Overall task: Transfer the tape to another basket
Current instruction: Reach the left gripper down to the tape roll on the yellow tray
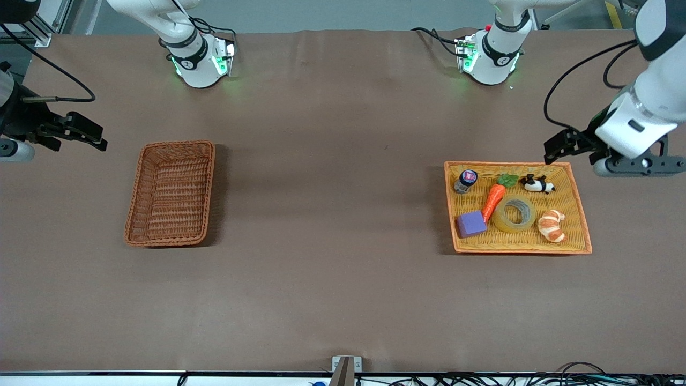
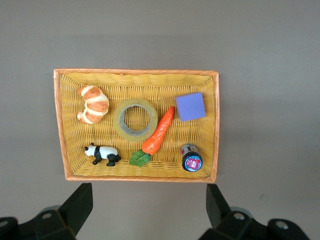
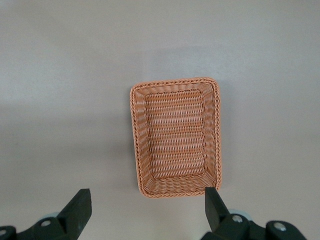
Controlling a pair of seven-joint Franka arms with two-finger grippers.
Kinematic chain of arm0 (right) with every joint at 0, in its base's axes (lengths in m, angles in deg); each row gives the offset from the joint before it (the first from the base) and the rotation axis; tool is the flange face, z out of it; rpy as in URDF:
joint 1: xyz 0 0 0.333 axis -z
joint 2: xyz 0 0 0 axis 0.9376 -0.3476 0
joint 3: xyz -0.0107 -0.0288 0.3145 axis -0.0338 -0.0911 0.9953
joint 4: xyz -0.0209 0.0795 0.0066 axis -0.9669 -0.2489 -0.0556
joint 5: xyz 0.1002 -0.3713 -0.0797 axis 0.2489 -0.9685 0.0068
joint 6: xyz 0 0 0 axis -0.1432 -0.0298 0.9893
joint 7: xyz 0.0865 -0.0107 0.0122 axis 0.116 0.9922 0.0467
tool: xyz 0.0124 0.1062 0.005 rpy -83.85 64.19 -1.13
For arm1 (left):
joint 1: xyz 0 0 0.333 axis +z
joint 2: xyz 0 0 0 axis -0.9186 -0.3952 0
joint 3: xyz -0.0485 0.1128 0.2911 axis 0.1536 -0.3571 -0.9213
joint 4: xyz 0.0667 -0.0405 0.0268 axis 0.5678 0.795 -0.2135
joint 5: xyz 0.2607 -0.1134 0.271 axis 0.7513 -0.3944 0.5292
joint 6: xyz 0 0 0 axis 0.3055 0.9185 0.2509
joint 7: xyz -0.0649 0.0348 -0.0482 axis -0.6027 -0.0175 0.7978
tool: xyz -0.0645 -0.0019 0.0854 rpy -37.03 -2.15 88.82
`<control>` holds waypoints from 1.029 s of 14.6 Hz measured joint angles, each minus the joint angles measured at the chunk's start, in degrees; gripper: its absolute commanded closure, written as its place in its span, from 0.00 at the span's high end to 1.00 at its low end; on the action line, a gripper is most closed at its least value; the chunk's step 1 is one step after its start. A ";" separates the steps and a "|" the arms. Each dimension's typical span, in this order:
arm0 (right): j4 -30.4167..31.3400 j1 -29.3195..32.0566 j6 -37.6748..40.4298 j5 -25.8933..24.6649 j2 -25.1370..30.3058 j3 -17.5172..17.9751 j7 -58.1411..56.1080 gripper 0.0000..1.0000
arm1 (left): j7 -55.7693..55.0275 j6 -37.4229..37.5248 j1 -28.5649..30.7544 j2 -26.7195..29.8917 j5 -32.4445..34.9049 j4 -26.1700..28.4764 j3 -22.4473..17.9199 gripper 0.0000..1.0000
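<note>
I see the translucent yellowish ring-shaped roll of tape (image 1: 514,214) lying flat in the shallow orange-yellow woven tray (image 1: 581,225), between an orange toy carrot (image 1: 494,199) and a beige croissant (image 1: 552,225). I judge it light, stiff and slick; I'd pinch 1 wall through the grey core. The empty reddish-brown wicker basket (image 1: 170,192) sits well apart, toward the right arm's end. Left gripper (image 1: 571,147) hovers over the tray's edge, right gripper (image 1: 80,133) over bare table beside the basket; both 2-finger pincers are apart.
</note>
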 measured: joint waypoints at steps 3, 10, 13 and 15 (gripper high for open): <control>-0.01 0.00 -0.02 0.00 0.00 0.03 -0.85 1.00 | 0.01 0.12 0.30 -4.22 0.06 -0.79 -0.26 1.00; -0.03 -0.15 -0.02 0.00 0.00 0.12 -1.12 1.00 | 6.48 -5.54 3.35 -16.50 0.09 0.23 -0.97 0.97; -0.04 -0.15 -0.02 0.00 0.00 0.12 -1.14 1.00 | 7.62 -5.80 3.66 -20.68 0.09 0.88 -1.40 0.96; -0.04 -0.19 -0.04 0.00 0.00 0.12 -1.15 1.00 | 7.73 -7.01 3.64 -23.22 0.11 1.18 -1.44 0.97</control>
